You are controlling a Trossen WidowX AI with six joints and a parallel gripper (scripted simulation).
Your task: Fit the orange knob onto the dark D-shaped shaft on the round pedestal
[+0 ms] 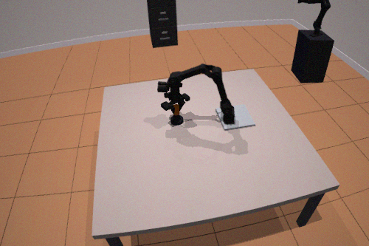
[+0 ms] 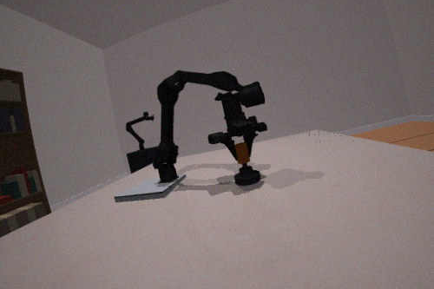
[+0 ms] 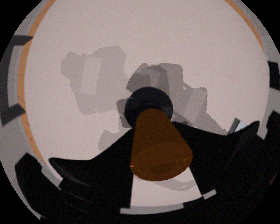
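Going left to right across the top view, the dark wrist camera (image 1: 162, 86) (image 2: 253, 94) comes first, jutting out beside the gripper (image 1: 176, 109) (image 2: 243, 153) (image 3: 155, 130). The gripper points down, its fingers partly open and clamped on the sides of the orange knob (image 1: 176, 110) (image 2: 242, 153) (image 3: 161, 147). The knob is over the round pedestal (image 1: 176, 120) (image 2: 247, 177) (image 3: 134, 104), not down on it: in the exterior view a short dark length of the shaft (image 2: 245, 166) shows between the two. Whether the shaft's tip is inside the knob's hole, I cannot tell. The knob leans slightly in the exterior view. The pedestal stands on the pale table (image 1: 203, 182) (image 2: 217, 240) (image 3: 91, 27).

Next, the arm (image 1: 203, 69) (image 2: 167, 114) arches over from the gripper, its forearm high and nearly level, its wrist bent downward and its upper arm dropping steeply to a light base plate (image 1: 246, 117) (image 2: 140, 193). Behind the table is a dark filing cabinet (image 1: 162, 24); farthest right, a second arm (image 1: 322, 14) (image 2: 135, 134) stands on a black block (image 1: 314, 57) (image 2: 139, 160).
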